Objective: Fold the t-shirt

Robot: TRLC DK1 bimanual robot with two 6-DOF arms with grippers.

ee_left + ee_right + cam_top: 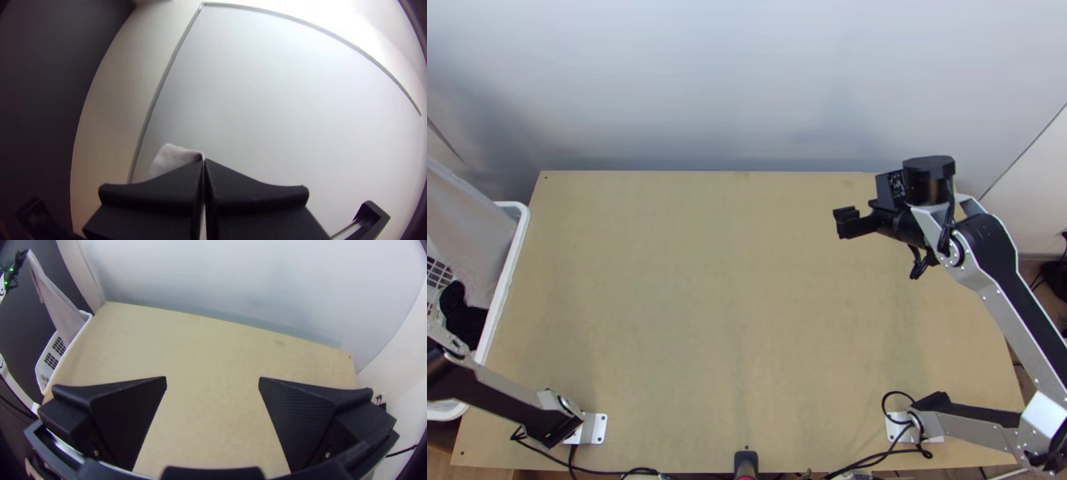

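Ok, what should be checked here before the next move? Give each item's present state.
Left gripper shut on the pale cloth: ok.
Pale cloth lifted clear of the white plastic basket: not ok, its lower part hangs down into it.
Pale cloth laid on the wooden table: not ok.
Right gripper open, nothing between its fingers: ok.
Pale cloth confirmed as the t-shirt: cannot tell, no collar or sleeve can be made out.

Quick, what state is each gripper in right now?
Left gripper: closed, holding the pale t-shirt.
Right gripper: open, fingers wide apart, nothing between them.
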